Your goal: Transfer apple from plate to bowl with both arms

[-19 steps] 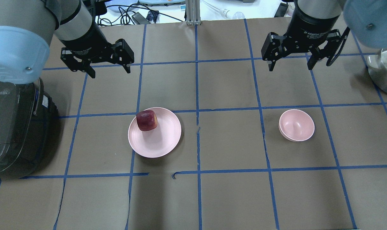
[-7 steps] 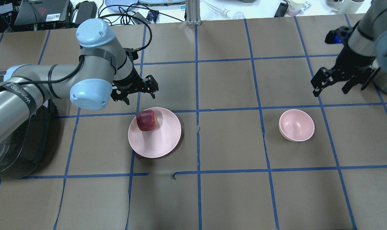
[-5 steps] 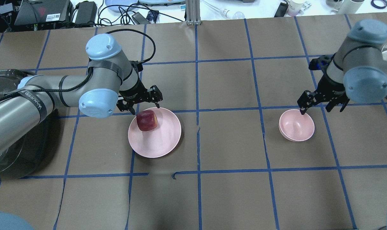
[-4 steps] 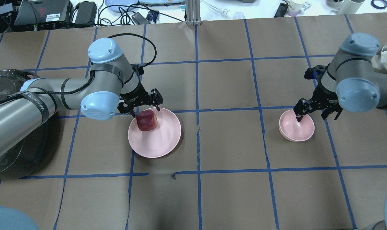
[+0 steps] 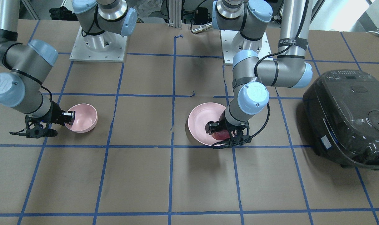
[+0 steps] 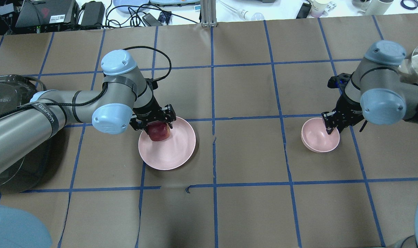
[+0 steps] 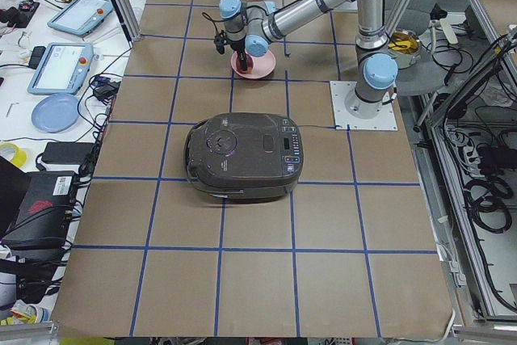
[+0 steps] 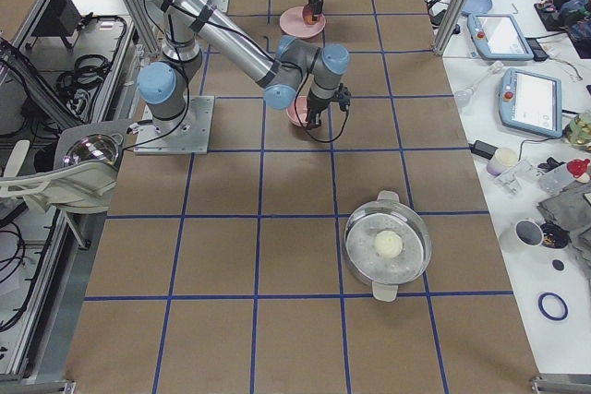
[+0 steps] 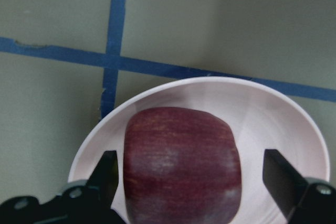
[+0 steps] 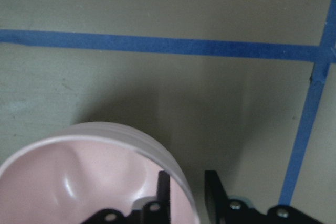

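Overhead exterior view: the left gripper (image 6: pixel 155 123) hung just behind the apple (image 9: pixel 181 166) a moment ago and has now dropped over it. Its jaws are spread wide, one finger on either side of the fruit. The wrist view shows a sliver of plate (image 6: pixel 174 155) between the apple and one finger and a wider gap to the other, so nothing is gripped yet. The apple sits between those fingers, on the plate directly beneath the hand. The right gripper (image 10: pixel 187 182) has slid in from the bowl's (image 6: pixel 317 141) far edge. It now has one finger inside the wall and one outside, and the jaws are drawn in narrow, still closing on the rim. My reading is that both approaches are finished. The bowl is not yet gripped, and closing on the apple is the step in hand.

The apple is dark red with fine pale streaks, matte, squat and flat-shouldered, almost boxy, which gives the pads broad sides to press. Plate and bowl are smooth pale pink with a soft sheen, probably slick. The bowl's thin wall leaves little to hold. Under both hands lies dull brown paper (image 6: pixel 250 151) crossed by blue tape (image 6: pixel 213 86).
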Robot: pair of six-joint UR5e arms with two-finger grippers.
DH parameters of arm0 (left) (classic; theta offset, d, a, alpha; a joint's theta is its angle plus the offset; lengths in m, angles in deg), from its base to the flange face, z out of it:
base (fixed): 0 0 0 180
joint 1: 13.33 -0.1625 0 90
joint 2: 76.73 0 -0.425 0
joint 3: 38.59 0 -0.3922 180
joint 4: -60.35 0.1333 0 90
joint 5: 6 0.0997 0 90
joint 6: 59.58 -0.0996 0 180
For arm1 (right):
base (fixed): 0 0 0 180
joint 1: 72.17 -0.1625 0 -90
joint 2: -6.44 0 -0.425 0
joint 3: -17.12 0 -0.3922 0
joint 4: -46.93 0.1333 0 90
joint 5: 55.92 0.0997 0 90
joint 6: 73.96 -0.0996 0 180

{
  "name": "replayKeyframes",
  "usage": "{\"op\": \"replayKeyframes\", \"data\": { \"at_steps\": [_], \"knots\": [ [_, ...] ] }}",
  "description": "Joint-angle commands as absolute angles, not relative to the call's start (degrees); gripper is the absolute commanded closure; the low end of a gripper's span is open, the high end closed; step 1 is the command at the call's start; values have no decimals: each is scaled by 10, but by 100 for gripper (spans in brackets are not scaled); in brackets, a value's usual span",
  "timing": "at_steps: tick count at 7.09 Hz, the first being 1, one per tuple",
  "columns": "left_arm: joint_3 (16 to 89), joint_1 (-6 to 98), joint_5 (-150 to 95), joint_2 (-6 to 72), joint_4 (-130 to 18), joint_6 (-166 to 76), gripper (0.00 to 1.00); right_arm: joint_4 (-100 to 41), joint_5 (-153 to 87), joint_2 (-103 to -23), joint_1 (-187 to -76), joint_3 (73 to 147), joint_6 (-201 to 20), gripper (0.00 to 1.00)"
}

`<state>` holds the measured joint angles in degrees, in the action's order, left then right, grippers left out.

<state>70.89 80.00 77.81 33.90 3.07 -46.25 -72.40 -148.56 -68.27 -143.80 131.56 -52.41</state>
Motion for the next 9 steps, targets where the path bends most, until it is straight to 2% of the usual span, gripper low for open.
{"op": "replayKeyframes", "data": {
  "at_steps": [1,3,6,9],
  "knots": [
    [708,800,779,327,30,-484,91,-723,-1490,-684,-1438,1315,-524,100],
    [702,816,777,309,32,-488,98,-684,-1450,-684,-1464,1277,-595,100],
    [684,875,781,295,35,-448,100,-670,-1386,-674,-1614,1258,-785,100],
    [683,903,780,289,30,-414,100,-677,-1386,-674,-1637,1266,-805,100]
  ]
}}
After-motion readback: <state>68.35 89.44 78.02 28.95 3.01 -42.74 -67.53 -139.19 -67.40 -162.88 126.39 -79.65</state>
